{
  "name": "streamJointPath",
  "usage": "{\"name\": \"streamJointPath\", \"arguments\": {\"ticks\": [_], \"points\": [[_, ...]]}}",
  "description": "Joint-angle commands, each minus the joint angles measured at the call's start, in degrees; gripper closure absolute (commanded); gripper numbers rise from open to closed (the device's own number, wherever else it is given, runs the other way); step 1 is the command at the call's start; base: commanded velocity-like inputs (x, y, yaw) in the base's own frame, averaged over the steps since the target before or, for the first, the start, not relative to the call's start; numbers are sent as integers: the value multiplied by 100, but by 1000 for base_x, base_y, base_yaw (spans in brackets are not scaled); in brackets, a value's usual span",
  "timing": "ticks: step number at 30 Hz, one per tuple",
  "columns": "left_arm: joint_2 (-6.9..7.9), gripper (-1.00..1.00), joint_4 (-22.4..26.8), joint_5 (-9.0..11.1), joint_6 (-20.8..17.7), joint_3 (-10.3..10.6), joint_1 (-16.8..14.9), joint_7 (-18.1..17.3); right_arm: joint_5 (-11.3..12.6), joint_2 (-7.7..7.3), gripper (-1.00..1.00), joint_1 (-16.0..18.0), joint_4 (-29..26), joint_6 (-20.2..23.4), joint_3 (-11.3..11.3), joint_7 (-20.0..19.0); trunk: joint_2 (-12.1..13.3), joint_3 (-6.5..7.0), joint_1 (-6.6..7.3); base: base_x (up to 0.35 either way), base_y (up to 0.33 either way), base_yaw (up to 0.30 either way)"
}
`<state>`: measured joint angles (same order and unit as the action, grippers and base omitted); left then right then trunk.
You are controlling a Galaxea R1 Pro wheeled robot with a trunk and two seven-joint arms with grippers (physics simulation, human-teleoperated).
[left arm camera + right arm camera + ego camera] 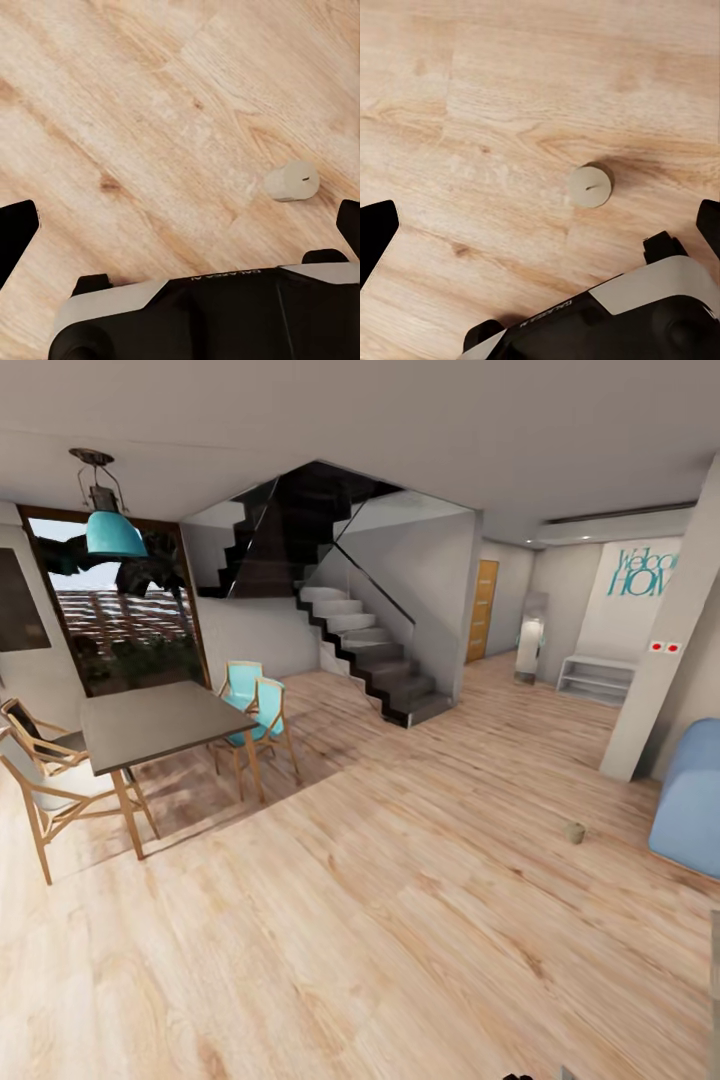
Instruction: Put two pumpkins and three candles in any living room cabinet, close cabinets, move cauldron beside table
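Candle (589, 186) upright on wood floor (510, 112) under both grippers (187, 225) (547, 225), jaws spread w/ nothing held.

dining table (150, 722) | teal chairs (255, 700) | staircase (375, 650) | teal lamp (113, 532) | blue sofa (690, 800)

left pincer (180, 225): black fingertips, glossy black housing, pale grey shell panel, faint embossed lettering along edge. right pincer (540, 225): same black fingers, black body, light grey cover plate, small lettering, black knuckle blocks.
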<state>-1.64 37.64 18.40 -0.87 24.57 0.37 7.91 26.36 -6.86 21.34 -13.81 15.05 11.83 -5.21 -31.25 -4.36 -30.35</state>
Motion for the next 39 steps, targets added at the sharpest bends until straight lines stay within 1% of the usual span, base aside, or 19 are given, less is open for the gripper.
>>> {"name": "streamJointPath", "arguments": {"ticks": [1, 9, 20, 36, 39], "points": [[5, -100, 14, 58, -7, 32, -1, 44, 10, 1, -100, 2, -8, 33, 31, -12, -9, -9, -5, 170, 133, 0], [7, -100, 16, 61, 15, 36, -1, 42, 10, 1, -100, 2, -8, 33, 34, -10, -9, -9, -5, 116, 45, 0], [16, -100, 49, 95, 39, 31, 0, 44, 10, 1, -100, 2, -8, 26, 38, -15, -9, -9, -5, 11, 2, 0], [6, -100, 34, 86, 42, 30, -1, 61, 9, 18, -100, 2, -3, -30, -25, -39, -650, -297, -356, 0, 0, 0], [7, -100, 33, 93, 43, 27, -1, 72, -3, 55, -100, 2, -2, -34, -40, -40, -771, -350, -422, 0, 0, 0]]}}
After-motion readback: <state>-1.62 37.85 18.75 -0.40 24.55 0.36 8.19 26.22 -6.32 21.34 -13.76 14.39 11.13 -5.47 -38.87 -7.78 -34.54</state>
